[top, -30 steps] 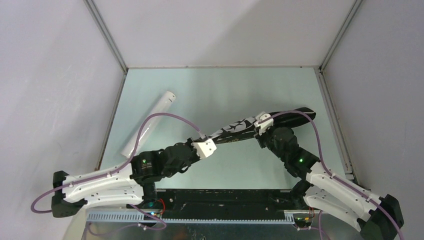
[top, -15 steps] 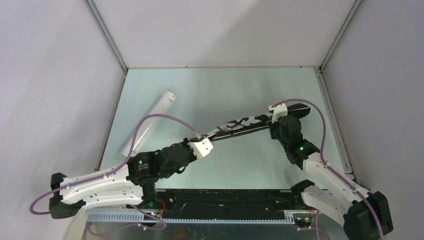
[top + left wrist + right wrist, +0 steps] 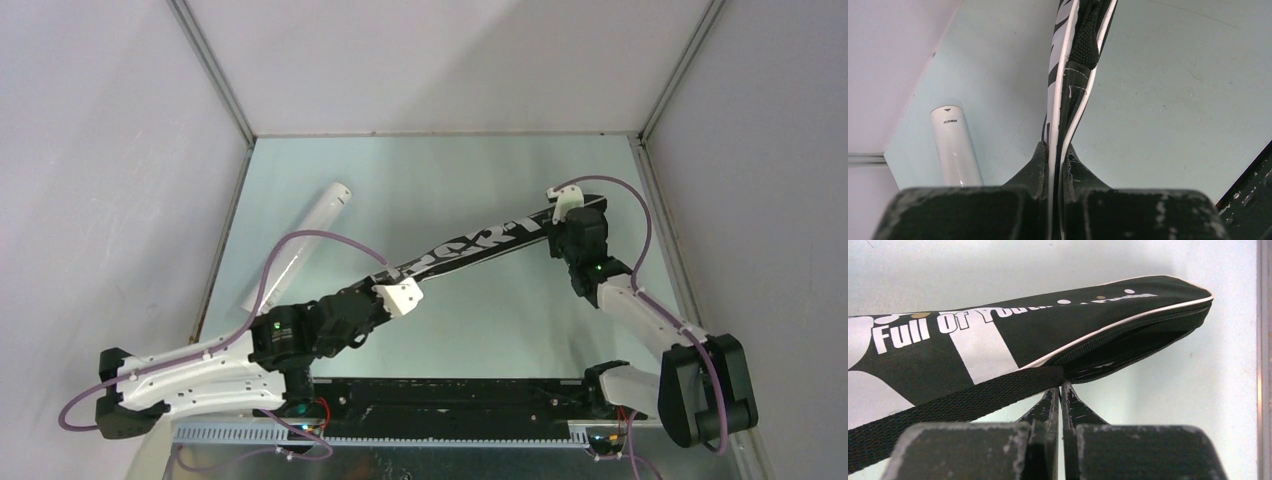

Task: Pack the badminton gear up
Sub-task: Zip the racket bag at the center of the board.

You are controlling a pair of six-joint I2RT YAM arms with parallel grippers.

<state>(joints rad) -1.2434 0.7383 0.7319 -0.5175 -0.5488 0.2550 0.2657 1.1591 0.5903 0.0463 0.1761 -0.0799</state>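
From the top view I see a pale green table [image 3: 440, 170] boxed in by plain grey walls [image 3: 110, 150]. The black bag [image 3: 470, 243] hangs stretched between my two claws. The left claw [image 3: 392, 283] grasps its near, narrow end and the right claw [image 3: 560, 212] its far, wide end. The bag's white lettering is too small for me to read here. The white tube [image 3: 295, 245] lies slanted on the table, well left of the bag.

At the left wrist, the claw [image 3: 1054, 150] is clamped on the bag [image 3: 1075, 60], white piping pinched between the fingers. The tube [image 3: 954, 145] lies to the left, and the print on its label is unreadable.

At the right wrist, the claw [image 3: 1060, 392] is clenched where the woven strap [image 3: 958, 407] meets the seam of the bag [image 3: 1023, 330]. The bag's side reads "Full of Youth", and its zipped edge faces the claw.
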